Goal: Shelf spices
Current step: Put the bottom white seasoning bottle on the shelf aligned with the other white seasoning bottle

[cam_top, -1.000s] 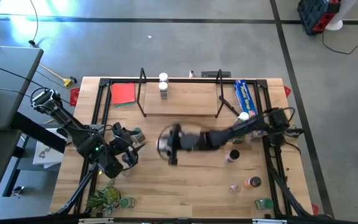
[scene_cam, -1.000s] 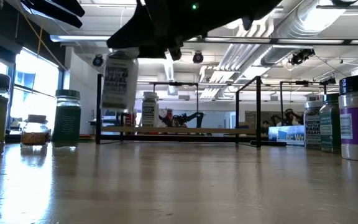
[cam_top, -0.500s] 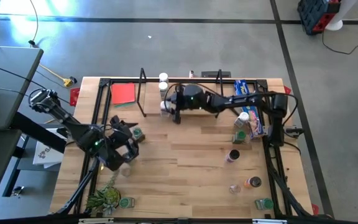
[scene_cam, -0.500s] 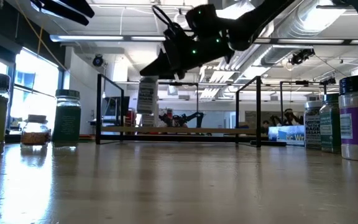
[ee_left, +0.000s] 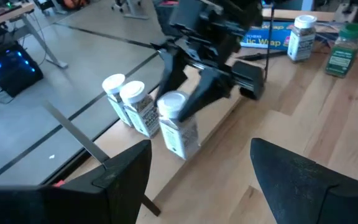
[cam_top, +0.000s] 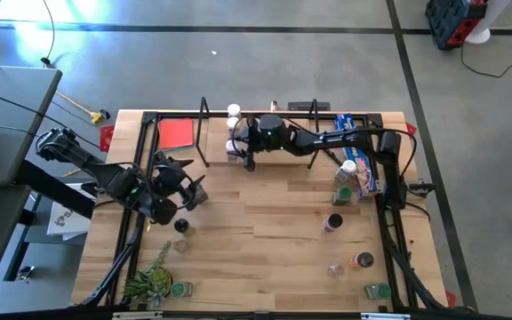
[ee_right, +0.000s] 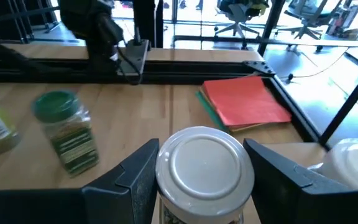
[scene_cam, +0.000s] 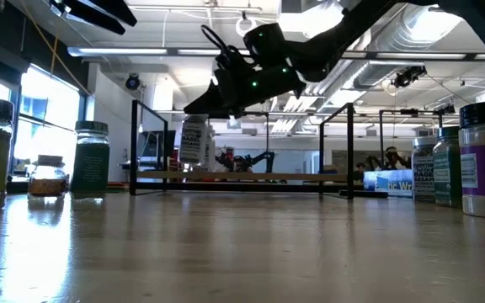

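While the left gripper (cam_top: pixel 178 182) hangs splayed and empty over the counter's (cam_top: pixel 265 240) left side, the right gripper (cam_top: pixel 241 149) clasps a white-capped spice jar (ee_left: pixel 179 123) upright just off the shelf's (cam_top: pixel 274 147) front edge, beside two shelved jars (ee_left: pixel 129 102).

- Pretty bright overall; in the low view, ceiling strip lights (scene_cam: pixel 141 52) run across the 12 o'clock area and the window (scene_cam: pixel 36 109) at 9 o'clock is blown out.
- Sheen streaks the table (scene_cam: pixel 242 244) in that view, strongest toward 8 o'clock.
- The right arm (scene_cam: pixel 268 71) reads as a near-black silhouette against the lights.
- Glare patch on the floor (cam_top: pixel 25 36) at 10 o'clock from overhead.
- The left wrist's own fingers (ee_left: pixel 303 180) are dark and soft-edged.
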